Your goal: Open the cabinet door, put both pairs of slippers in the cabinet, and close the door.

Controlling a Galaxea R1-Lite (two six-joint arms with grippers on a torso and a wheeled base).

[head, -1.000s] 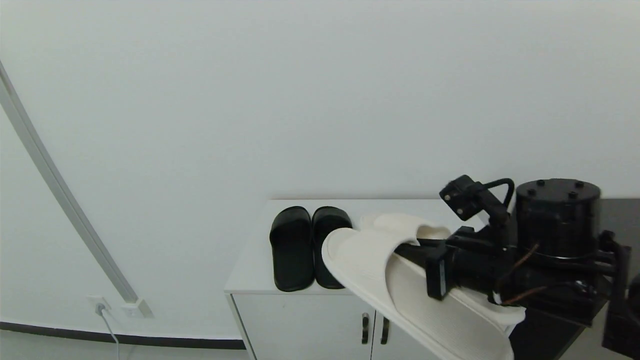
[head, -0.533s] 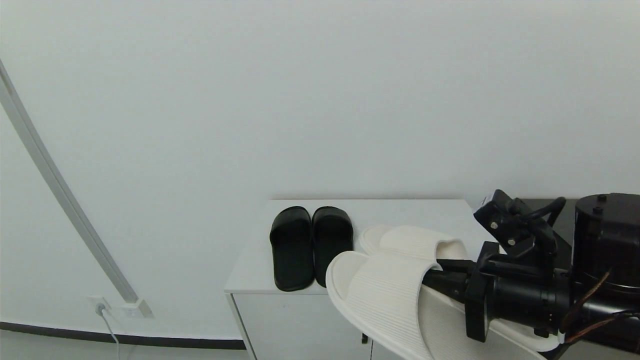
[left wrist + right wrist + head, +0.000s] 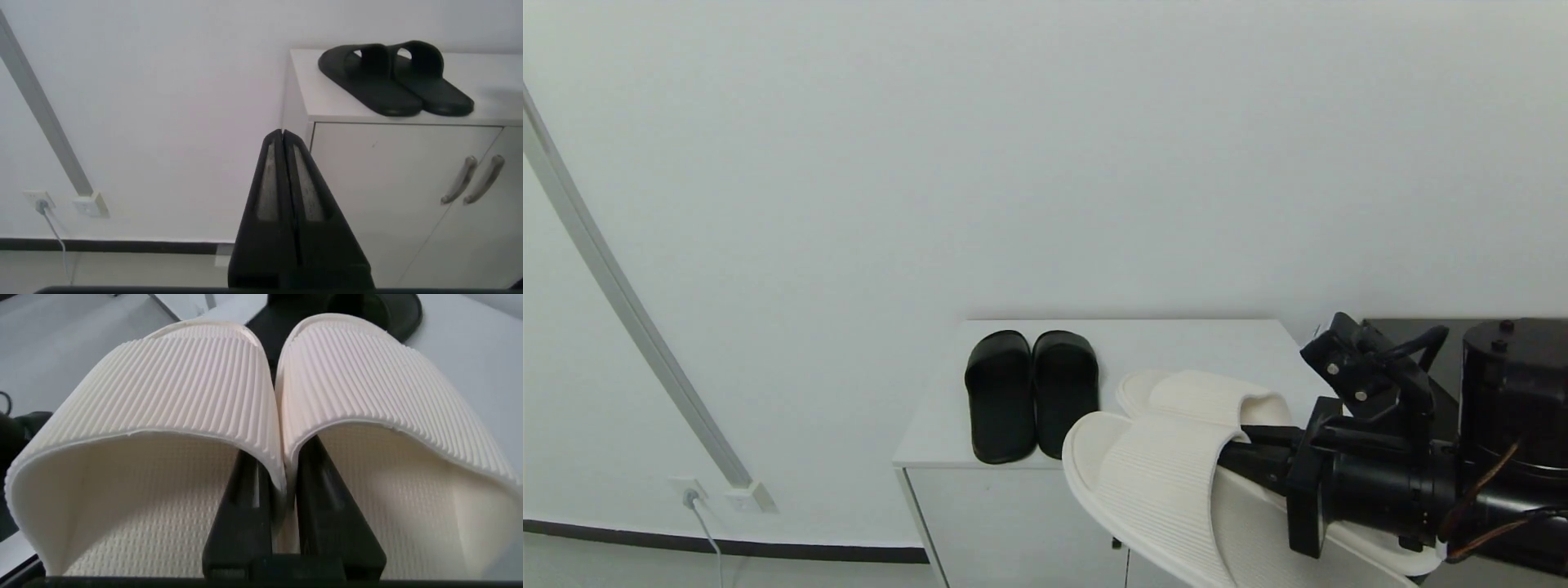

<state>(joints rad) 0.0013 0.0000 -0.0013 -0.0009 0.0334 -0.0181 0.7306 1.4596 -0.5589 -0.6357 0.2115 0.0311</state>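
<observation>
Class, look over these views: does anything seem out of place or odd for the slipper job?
One thing: the right pincer holds the white slippers in the air, tilted, while the cabinet doors are shut. The black slippers sit neatly side by side on top.

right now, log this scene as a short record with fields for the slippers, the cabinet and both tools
cabinet: both doors closed
black slippers: side by side on the cabinet top, nothing touching them
white slippers: lifted as a pair, near the cabinet's front edge
right tool: one finger inside each white slipper, pinching their inner sides together
left tool: shut, holding nothing, away from the cabinet
task stage: door not yet opened
</observation>
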